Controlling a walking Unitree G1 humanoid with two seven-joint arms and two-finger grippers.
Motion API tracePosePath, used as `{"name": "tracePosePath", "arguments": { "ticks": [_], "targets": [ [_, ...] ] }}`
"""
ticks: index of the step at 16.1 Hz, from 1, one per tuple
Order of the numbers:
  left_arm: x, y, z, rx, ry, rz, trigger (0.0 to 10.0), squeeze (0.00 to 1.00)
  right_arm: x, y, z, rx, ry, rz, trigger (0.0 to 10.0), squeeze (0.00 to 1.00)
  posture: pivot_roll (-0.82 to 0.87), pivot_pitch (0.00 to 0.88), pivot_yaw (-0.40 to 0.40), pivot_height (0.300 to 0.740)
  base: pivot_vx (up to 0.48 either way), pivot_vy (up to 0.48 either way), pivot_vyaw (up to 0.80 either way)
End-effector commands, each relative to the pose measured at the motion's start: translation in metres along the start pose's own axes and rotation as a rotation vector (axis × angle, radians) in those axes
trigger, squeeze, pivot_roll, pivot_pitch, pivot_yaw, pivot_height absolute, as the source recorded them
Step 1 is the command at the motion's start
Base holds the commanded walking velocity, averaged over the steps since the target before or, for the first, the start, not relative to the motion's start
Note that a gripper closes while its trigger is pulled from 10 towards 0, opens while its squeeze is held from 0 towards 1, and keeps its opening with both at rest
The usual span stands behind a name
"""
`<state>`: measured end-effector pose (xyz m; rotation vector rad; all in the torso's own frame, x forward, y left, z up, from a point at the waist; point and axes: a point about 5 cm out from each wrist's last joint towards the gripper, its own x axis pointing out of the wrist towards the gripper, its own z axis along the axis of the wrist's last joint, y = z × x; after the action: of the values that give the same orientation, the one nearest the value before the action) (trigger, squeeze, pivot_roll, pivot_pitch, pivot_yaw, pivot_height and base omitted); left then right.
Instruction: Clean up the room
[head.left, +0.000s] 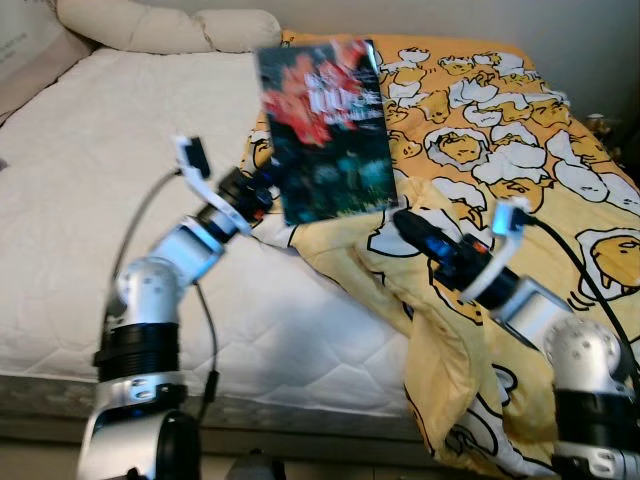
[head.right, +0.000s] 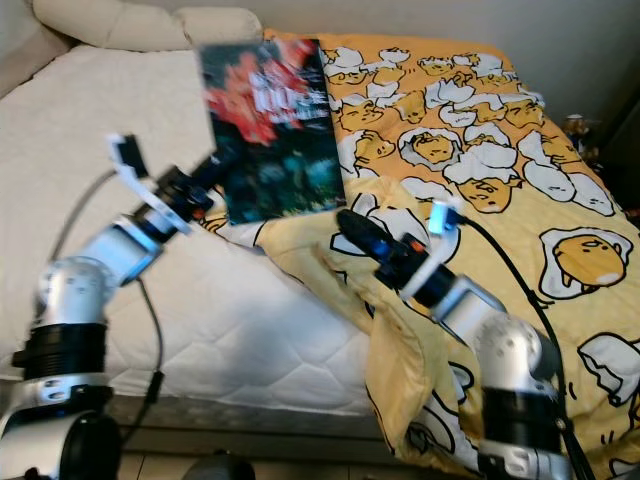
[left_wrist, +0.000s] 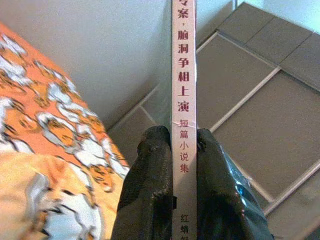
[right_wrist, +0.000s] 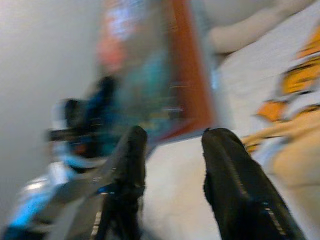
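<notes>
book (head.left: 325, 130) stands upright above the bed (head.left: 90, 180), pinched at its left edge by the left end effector (left_wrist: 183, 150). right end effector (right_wrist: 172, 150) hangs released just beside it, over the yellow blanket (head.left: 500, 150).

a home bedroom, bare quilted mattress (head.left: 90, 180), pillows (head.left: 160, 25), cartoon-egg yellow blanket (head.left: 500, 150)

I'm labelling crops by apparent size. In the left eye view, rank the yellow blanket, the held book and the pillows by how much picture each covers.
1. yellow blanket, clearly largest.
2. book, held up in the left gripper, so nearness inflates it.
3. pillows; cropped by the frame, close to the book, so this order is unsure.
</notes>
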<state>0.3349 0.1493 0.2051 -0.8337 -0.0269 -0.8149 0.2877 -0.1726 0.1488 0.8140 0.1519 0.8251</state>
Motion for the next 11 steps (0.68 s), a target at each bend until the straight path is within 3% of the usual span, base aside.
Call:
{"name": "tracePosePath", "arguments": {
  "ticks": [1, 2, 4, 5, 7, 9, 11],
  "targets": [
    [-0.002, -0.008, 0.01, 0.126, 0.004, 0.029, 0.0, 0.0, -0.013, -0.006, 0.01, -0.052, -0.065, -0.118, 10.0, 0.0, -0.01, 0.0, 0.026, 0.74, 0.0, 0.0, 0.0],
    [-0.004, -0.007, 0.01, 0.157, 0.013, 0.059, 0.0, 0.0, -0.015, -0.008, 0.01, -0.06, -0.077, -0.149, 10.0, 0.0, -0.01, 0.0, 0.028, 0.74, 0.0, 0.0, 0.0],
    [-0.016, -0.004, 0.006, 0.443, 0.099, 0.244, 0.0, 0.0, -0.019, -0.007, 0.005, -0.293, -0.02, -0.303, 10.0, 0.0, -0.02, 0.0, 0.036, 0.74, 0.0, 0.0, 0.0],
    [-0.021, -0.003, 0.001, 0.491, 0.133, 0.278, 10.0, 0.0, -0.018, -0.007, 0.004, -0.342, -0.02, -0.355, 10.0, 0.0, -0.02, 0.0, 0.037, 0.74, 0.0, 0.0, 0.0],
    [-0.038, 0.005, -0.013, 0.685, 0.225, 0.401, 10.0, 0.0, -0.018, -0.009, -0.002, -0.442, -0.027, -0.502, 10.0, 0.0, -0.02, 0.0, 0.042, 0.74, 0.0, 0.0, 0.0],
    [-0.055, 0.017, -0.031, 0.779, 0.221, 0.543, 10.0, 0.0, -0.015, -0.011, -0.017, -0.53, 0.013, -0.616, 10.0, 0.0, -0.02, 0.0, 0.044, 0.74, 0.0, 0.0, 0.0],
    [-0.06, 0.02, -0.036, 0.827, 0.238, 0.588, 10.0, 0.0, -0.016, -0.012, -0.025, -0.547, 0.003, -0.658, 10.0, 0.0, -0.02, 0.0, 0.04, 0.74, 0.0, 0.0, 0.0]
  ]
}}
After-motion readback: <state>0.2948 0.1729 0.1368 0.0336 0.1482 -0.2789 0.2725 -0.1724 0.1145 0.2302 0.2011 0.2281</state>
